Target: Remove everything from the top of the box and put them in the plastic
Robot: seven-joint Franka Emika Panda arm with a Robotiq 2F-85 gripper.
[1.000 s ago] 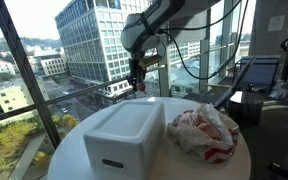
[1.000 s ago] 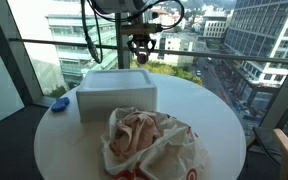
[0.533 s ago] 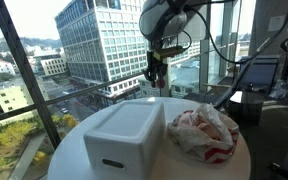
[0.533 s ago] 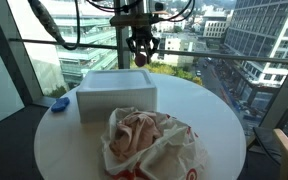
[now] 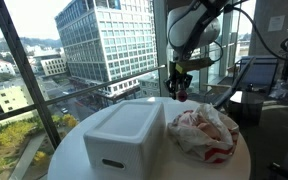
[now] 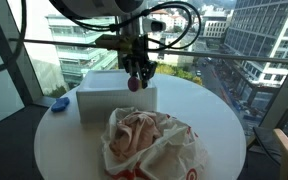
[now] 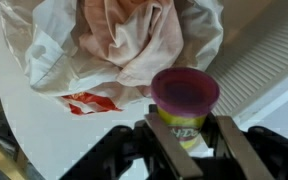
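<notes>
My gripper is shut on a small yellow Play-Doh tub with a purple lid. In both exterior views the gripper hangs above the table between the white box and the white plastic bag with red print. The tub shows faintly at the fingertips. The bag lies open with crumpled pinkish material inside. The box top is bare in both exterior views.
The round white table carries the box and the bag. A small blue object lies at the table edge beside the box. Glass walls and a railing surround the table. A monitor and cables stand behind it.
The arm has carried the tub from beyond the box's far edge toward the bag and lowered it, so the gripper now hangs between box and bag.
</notes>
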